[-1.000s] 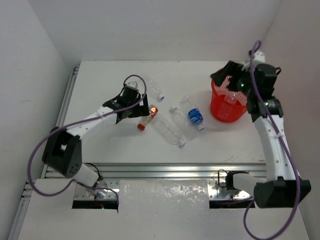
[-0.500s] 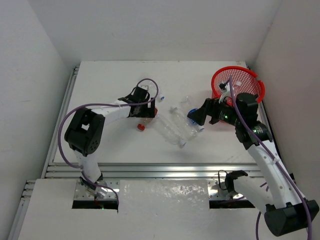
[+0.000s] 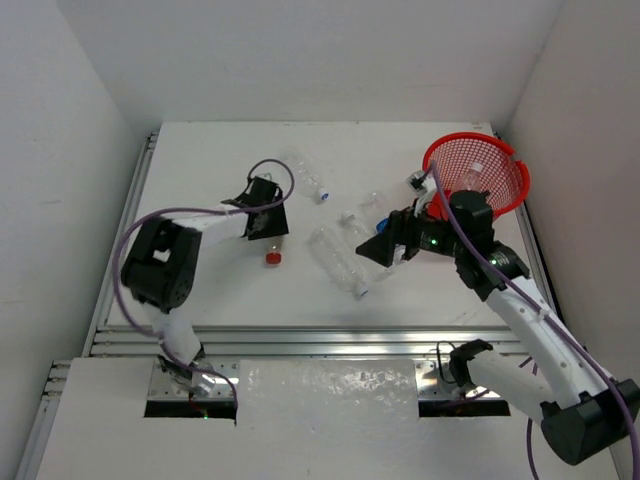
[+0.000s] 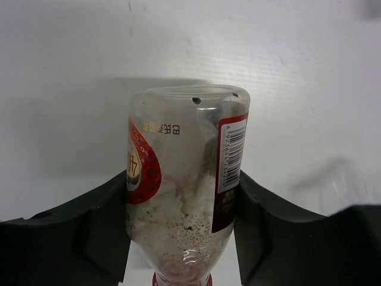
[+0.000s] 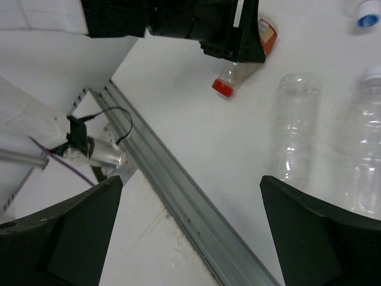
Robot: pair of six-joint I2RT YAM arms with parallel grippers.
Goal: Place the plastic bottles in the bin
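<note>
Bin (image 3: 512,165): red mesh basket, far right corner of the table (image 3: 200,290), rim open to the top view.

Red-label bottle (image 4: 178,196): well left of the bin, base pointing away from the wrist camera, red cap at the near end. Whether it rests on the table or is lifted clear, cannot tell.

Left gripper (image 3: 266,228): well left of the bin. Jaws clamped on the red-label bottle, one on each side of its body at the label.

Right gripper (image 3: 383,248): just left of the bin and nearer the arm bases, above the table. Jaws wide apart, nothing between them.

Clear bottle (image 3: 335,255): lying on the table between the bin and the red-label bottle, white cap at its near end.

Second clear bottle (image 5: 370,143): lying beside the first, on the side toward the bin, partly under the right gripper in the top view.

Blue-cap bottle (image 3: 310,178): lying on the table left of the bin, about level with it, apart from the others.
</note>
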